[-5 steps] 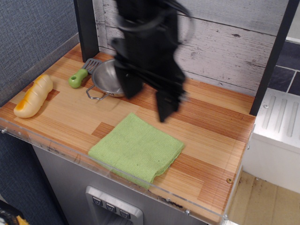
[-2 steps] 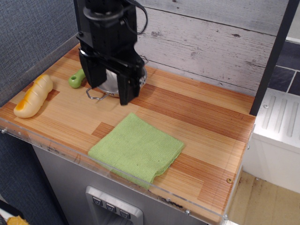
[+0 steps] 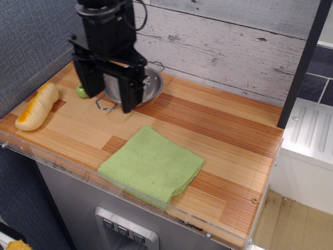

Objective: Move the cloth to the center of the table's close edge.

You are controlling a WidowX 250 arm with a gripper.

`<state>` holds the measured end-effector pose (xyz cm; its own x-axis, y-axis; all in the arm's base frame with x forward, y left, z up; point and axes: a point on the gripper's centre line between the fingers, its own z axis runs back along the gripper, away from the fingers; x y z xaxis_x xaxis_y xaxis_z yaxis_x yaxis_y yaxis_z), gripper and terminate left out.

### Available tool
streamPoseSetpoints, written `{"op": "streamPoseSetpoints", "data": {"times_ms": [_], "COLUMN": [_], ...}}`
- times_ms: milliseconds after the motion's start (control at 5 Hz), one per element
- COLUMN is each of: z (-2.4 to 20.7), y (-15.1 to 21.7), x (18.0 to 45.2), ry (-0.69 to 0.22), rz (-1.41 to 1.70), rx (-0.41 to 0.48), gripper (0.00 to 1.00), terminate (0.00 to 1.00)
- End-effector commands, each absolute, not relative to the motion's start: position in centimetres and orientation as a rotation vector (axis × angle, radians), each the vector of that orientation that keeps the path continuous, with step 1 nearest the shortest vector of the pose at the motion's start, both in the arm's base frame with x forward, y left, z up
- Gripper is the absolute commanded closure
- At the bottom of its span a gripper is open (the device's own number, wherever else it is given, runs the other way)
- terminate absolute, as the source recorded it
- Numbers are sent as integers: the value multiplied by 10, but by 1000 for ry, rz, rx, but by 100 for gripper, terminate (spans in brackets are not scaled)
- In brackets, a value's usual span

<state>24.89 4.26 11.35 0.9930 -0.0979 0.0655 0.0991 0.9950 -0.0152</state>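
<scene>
The light green cloth (image 3: 151, 165) lies flat on the striped wooden table (image 3: 218, 135), its near corner at the clear front strip, roughly midway along that edge. My black gripper (image 3: 108, 101) hangs at the back left, over the steel bowl (image 3: 148, 87), well apart from the cloth. Its two fingers (image 3: 129, 96) point down with a wide gap between them, open and holding nothing.
A yellow bread-shaped toy (image 3: 36, 107) lies at the left front. A green-handled utensil (image 3: 81, 91) peeks out behind the gripper. A dark post (image 3: 302, 62) stands at the right rear, and a white plank wall (image 3: 234, 36) backs the table.
The gripper has swung left and back, from above the cloth's far corner to over the bowl. The cloth has stayed where it lay.
</scene>
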Motion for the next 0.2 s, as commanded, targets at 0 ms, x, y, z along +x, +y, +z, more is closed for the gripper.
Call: {"op": "streamPoseSetpoints", "data": {"times_ms": [0], "z": [126], "y": [44], "x": [249], "ry": [-112], "rz": [-94], "rx": [-7], "gripper": [0], "terminate": [100]}}
